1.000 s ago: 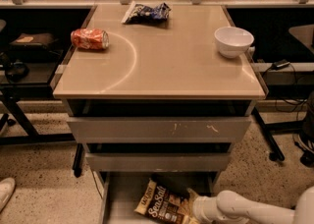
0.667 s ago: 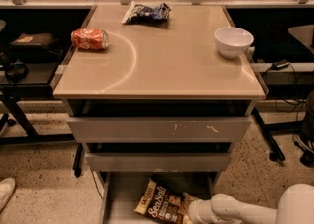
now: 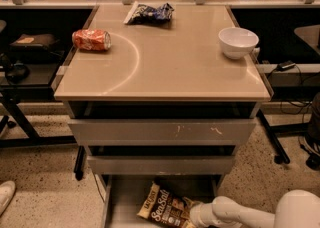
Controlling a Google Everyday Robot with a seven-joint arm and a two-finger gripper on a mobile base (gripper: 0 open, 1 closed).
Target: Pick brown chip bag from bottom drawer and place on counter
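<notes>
The brown chip bag (image 3: 162, 206) lies flat on the grey floor of the open bottom drawer (image 3: 125, 197), white "Sea Salt" script facing up. My white arm comes in from the lower right, low over the drawer. My gripper (image 3: 190, 215) is at the bag's right end, touching or just above it. The beige counter (image 3: 170, 67) with its faint white curved line tops the drawer unit.
On the counter lie a crushed orange can (image 3: 91, 40) at the left, a dark blue and white bag (image 3: 149, 13) at the back and a white bowl (image 3: 238, 41) at the right. Two wider grey drawers (image 3: 162, 132) stick out slightly above the bottom drawer. Black desks flank the unit.
My arm has reached a little further left toward the bag, with the elbow showing larger in the lower right corner. The bag has not moved.
</notes>
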